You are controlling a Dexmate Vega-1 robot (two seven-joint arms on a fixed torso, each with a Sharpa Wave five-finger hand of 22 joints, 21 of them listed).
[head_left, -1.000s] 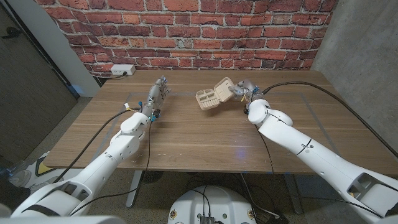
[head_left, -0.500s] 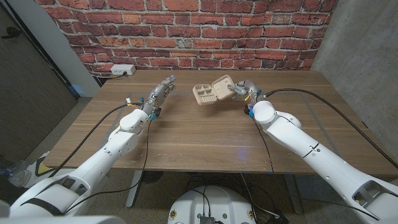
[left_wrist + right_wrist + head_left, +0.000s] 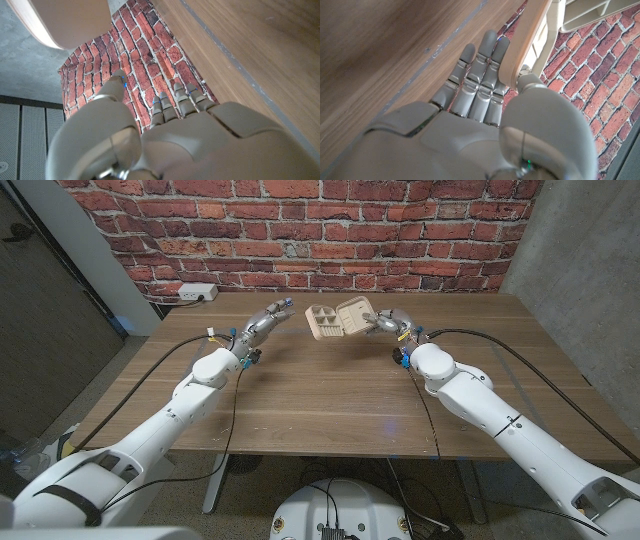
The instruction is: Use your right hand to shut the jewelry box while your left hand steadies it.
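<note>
The beige jewelry box (image 3: pixel 337 320) stands open, its compartment tray (image 3: pixel 322 322) facing me and its lid (image 3: pixel 354 315) swung back to the right. My right hand (image 3: pixel 388 323) grips the lid's edge (image 3: pixel 527 40) between thumb and fingers and holds the box up off the wooden table (image 3: pixel 330 400). My left hand (image 3: pixel 267 321) hovers just left of the box, fingers spread and reaching toward it across a small gap. In the left wrist view the box's rounded corner (image 3: pixel 60 20) hangs beyond the fingertips (image 3: pixel 119 80), not touching them.
A red brick wall (image 3: pixel 300 230) runs behind the table's far edge, with a white power strip (image 3: pixel 196 292) at its foot on the left. Cables trail along both arms. A concrete wall stands at the right.
My right hand has carried the open box left and farther from me. My left hand has risen off the table side and swung right toward the box, its fingers closing slightly.
</note>
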